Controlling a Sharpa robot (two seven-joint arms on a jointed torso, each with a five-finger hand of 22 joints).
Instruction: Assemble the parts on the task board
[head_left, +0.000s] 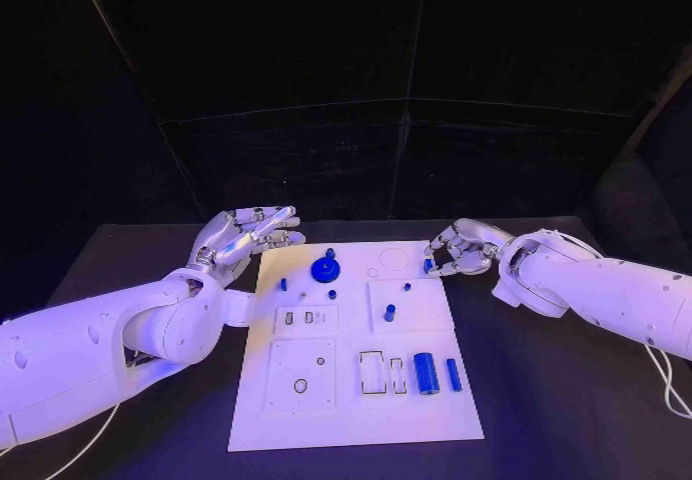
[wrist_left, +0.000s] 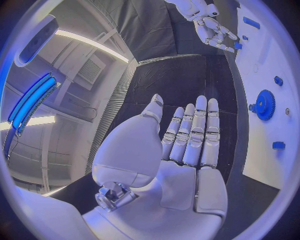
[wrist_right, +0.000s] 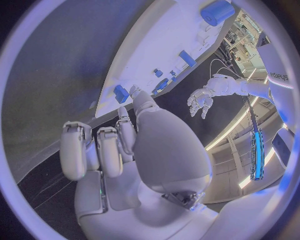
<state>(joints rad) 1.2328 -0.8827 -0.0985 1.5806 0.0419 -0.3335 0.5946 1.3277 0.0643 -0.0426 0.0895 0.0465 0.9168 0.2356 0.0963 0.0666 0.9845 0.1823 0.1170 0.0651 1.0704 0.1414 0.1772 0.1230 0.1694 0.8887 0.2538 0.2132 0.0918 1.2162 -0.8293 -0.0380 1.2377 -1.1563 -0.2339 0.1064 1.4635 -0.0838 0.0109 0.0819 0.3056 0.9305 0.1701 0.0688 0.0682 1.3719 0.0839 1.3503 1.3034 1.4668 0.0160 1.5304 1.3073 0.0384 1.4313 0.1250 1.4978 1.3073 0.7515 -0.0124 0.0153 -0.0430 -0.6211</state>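
1. The table (head_left: 130, 255) is black and carries the board.
2. The board (head_left: 353, 415) is a white plate lying in the middle of the table, its long side running away from the robot.
3. The left hand (head_left: 248, 237) hovers just beside the board's far left corner, fingers straight, close together and holding nothing; the left wrist view shows the same flat palm (wrist_left: 187, 145).
4. The right hand (head_left: 462, 250) sits at the board's far right edge with its fingers curled in. A small blue part (head_left: 428, 265) shows at its fingertips; whether the hand has hold of it cannot be told.
5. The gear (head_left: 326, 269), a blue toothed disc, stands on the far half of the board, nearer the left hand.
6. The cylinder (head_left: 426, 372) lies on the near half of the board, towards its right edge.
7. The bar (head_left: 453, 374), thin and blue, lies just beside the cylinder, on the side nearer the board's right edge.
8. Small blue pegs (head_left: 389, 312) stand about the middle of the board.
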